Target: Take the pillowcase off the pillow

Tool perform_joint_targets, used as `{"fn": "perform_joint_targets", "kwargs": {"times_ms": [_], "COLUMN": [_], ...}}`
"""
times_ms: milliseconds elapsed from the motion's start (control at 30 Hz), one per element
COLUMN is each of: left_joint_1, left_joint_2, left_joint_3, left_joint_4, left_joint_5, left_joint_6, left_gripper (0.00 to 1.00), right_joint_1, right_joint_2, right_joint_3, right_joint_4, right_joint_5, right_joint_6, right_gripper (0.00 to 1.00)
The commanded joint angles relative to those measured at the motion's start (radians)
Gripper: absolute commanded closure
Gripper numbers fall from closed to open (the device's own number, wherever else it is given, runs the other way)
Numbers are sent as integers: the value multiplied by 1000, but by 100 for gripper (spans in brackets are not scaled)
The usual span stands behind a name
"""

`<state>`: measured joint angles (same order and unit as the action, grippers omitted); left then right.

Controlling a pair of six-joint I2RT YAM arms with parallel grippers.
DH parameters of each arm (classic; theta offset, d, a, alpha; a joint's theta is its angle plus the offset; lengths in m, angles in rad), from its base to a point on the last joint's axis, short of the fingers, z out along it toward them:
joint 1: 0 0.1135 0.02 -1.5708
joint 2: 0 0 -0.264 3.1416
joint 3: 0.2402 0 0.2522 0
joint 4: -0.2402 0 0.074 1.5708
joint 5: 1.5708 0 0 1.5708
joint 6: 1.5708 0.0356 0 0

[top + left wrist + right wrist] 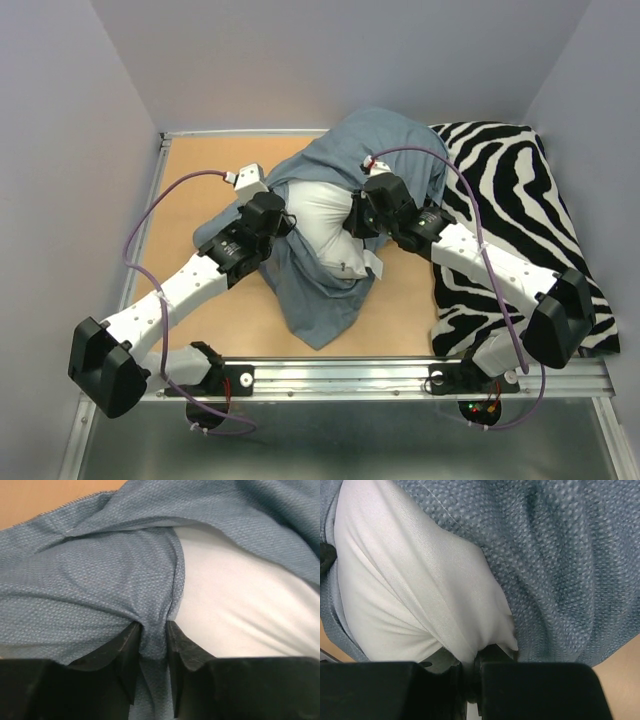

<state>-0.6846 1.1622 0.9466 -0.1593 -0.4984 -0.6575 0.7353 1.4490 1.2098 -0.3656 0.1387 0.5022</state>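
Observation:
The blue-grey pillowcase [385,150] lies rumpled in the middle of the table, its plain side out. The white pillow [325,215] bulges from its open end. My left gripper [285,222] is shut on a fold of the pillowcase [150,645] at the opening's left edge, next to the bare pillow [240,605]. My right gripper [357,215] is shut on a pinch of the white pillow [465,650] on the opening's right side, with pillowcase cloth [560,570] beside it. Part of the pillow is hidden inside the case.
A black-and-white zebra-print cushion [520,200] lies along the right side of the table, under my right arm. Bare wooden tabletop [195,180] shows at the left. A loose flap of the pillowcase [315,310] trails toward the front rail [400,375].

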Motion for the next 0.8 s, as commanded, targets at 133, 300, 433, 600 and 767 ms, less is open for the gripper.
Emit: {"fn": "perform_joint_targets", "kwargs": {"times_ms": [133,300,433,600,767], "left_joint_1": [65,96,99,118,142], "left_joint_2": [-61,-88,-61,-30,65], "left_joint_3": [-100,-169,-235,-402,-490], "left_joint_4": [-52,-43,-20,95,219], "left_joint_5": [-35,-40,-54,-11,53], "left_joint_6": [-71,-113,-168,-255,-323], "left_gripper": [94,100,100,100,100], "right_joint_1": [-42,-132,-140,-194,-208], "right_joint_2": [60,128,221,240,218], "right_joint_3": [289,500,768,886,887], "right_joint_4": [-24,-99,-232,-291,-312], "right_joint_5": [318,269,291,312,289], "right_joint_6": [-82,-94,-122,-139,-139], "right_gripper": [99,99,99,100,100]}}
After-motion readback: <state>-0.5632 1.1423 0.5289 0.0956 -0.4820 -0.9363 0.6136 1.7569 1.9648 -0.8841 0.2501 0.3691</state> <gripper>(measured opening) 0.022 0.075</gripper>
